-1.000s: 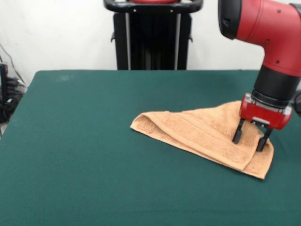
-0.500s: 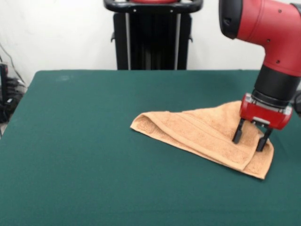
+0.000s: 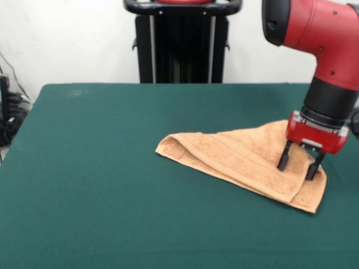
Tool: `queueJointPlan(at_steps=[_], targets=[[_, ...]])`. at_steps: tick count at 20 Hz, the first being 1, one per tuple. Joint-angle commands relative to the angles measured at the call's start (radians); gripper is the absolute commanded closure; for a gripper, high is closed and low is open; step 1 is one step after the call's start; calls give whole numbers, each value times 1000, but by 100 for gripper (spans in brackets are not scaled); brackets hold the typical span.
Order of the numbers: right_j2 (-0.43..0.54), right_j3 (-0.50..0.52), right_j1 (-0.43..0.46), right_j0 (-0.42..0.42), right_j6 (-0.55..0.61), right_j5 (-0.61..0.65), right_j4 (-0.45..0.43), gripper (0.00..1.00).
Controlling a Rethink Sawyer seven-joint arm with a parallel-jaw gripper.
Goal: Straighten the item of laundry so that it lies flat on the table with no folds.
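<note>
The item of laundry (image 3: pixel 235 158), an orange-tan terry towel, lies folded over itself in a rough triangle on the right half of the green table (image 3: pixel 101 185). Its rolled fold points left and a doubled corner lies at the near right. My gripper (image 3: pixel 299 166) hangs from the red arm over the towel's right end. It is open, with both black fingertips (image 3: pixel 283 162) down at the cloth and towel showing between them. I cannot tell whether the tips press into the towel.
The black pedestal (image 3: pixel 182 42) stands behind the table's far edge. Cables (image 3: pixel 8 112) hang off the left side. The towel's right corner lies close to the table's right edge.
</note>
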Motion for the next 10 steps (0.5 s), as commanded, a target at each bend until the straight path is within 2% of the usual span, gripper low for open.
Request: queueJointPlan(at_steps=[1,9,10], targets=[[60,8,35,21,240,22,32,0],[53,34,21,17,224,14,13,0],[55,40,18,16,225,11,13,100]])
